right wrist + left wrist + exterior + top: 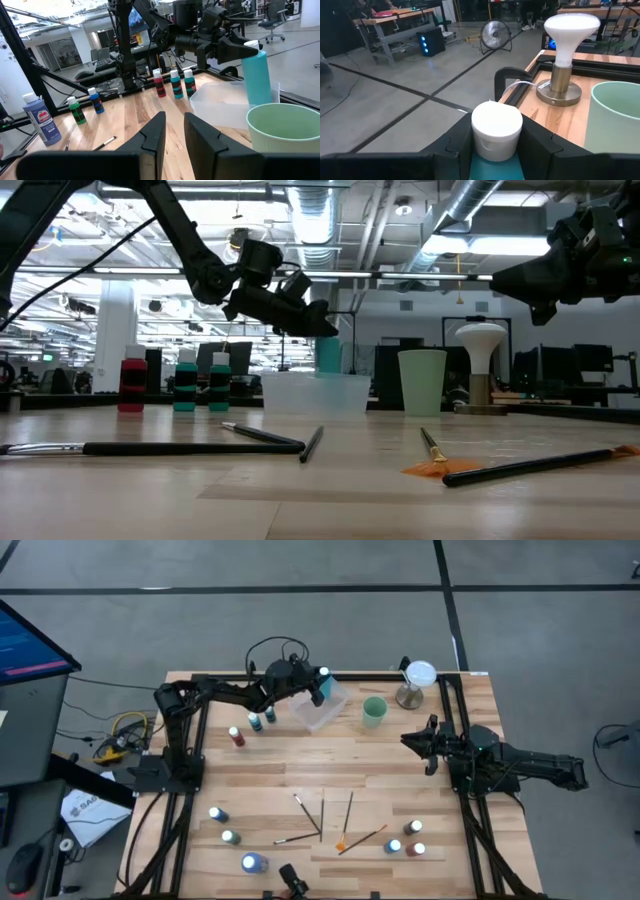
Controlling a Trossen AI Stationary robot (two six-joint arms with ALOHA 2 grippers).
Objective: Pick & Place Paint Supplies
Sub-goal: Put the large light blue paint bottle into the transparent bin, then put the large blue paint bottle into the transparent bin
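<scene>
Two dark arms over the wooden plank surface (300,765). Left arm reaches to the clear plastic tray (320,710); left tool (322,683) clenched on a tall teal bottle (257,75), white-capped, hanging upright just above the tray. Right arm raised beyond the pale green cup (374,712), on the side away from the tray; right tool (408,737) fingers slightly parted, grasping nothing. Three small bottles (252,725), red and teal, stand near the tray. Thin paintbrushes (322,818) lie well apart from it.
</scene>
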